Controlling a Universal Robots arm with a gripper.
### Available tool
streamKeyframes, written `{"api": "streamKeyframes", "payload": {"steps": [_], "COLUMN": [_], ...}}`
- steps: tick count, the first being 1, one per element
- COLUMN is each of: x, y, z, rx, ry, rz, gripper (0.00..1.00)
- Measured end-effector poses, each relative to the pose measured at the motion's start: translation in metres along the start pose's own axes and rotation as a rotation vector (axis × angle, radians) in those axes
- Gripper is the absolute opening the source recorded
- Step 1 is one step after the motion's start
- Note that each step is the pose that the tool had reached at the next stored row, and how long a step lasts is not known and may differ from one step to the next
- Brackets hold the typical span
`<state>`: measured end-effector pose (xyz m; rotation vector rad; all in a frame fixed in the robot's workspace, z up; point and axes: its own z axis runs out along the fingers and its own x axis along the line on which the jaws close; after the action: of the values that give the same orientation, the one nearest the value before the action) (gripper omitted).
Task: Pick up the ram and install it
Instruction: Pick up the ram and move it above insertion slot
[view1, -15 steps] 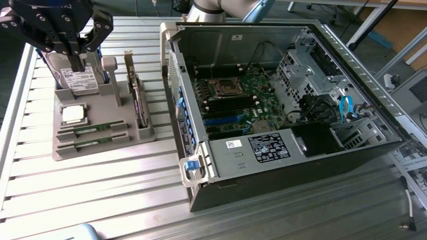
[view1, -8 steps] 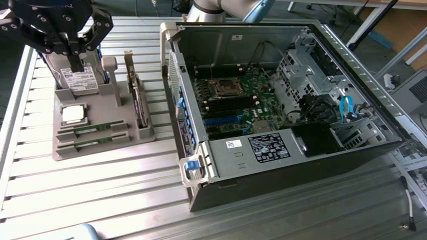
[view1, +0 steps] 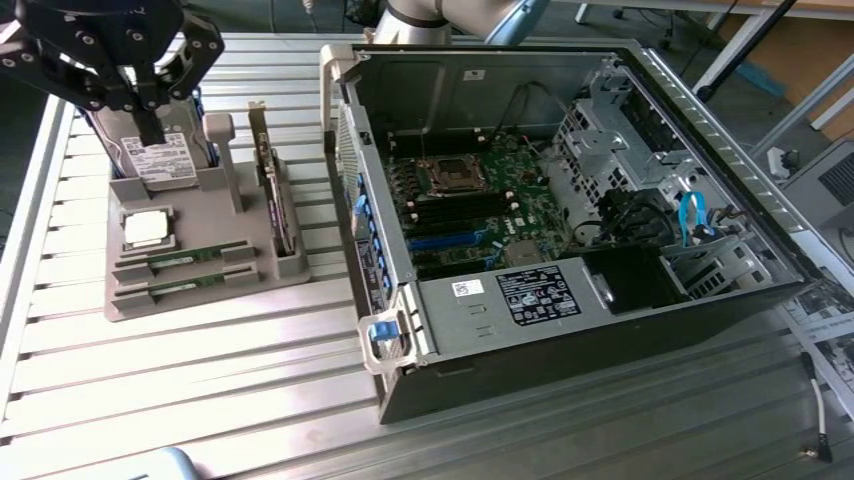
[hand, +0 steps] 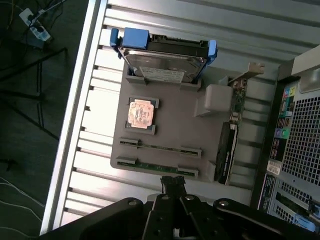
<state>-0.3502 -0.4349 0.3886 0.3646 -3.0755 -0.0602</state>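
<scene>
Standing on edge: thin green ram (view1: 183, 258).

black claw (view1: 147, 128) pinched closed and empty, hanging over the ram end of a grey tray, hard drive (view1: 160, 160) standing in it, one ram stick (view1: 180, 260) and a second ram stick (view1: 174, 288) standing in their slots, open computer case (view1: 561, 200) on the exterior view's right, slatted metal table (view1: 200, 400)
</scene>
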Motion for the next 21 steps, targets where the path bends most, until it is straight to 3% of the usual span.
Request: {"api": "streamKeyframes", "payload": {"steps": [21], "x": [0.0], "y": [0.0], "z": [0.0], "rx": [0.0014], "ry": [0.0557], "rz": [-0.301], "gripper": [0.11]}}
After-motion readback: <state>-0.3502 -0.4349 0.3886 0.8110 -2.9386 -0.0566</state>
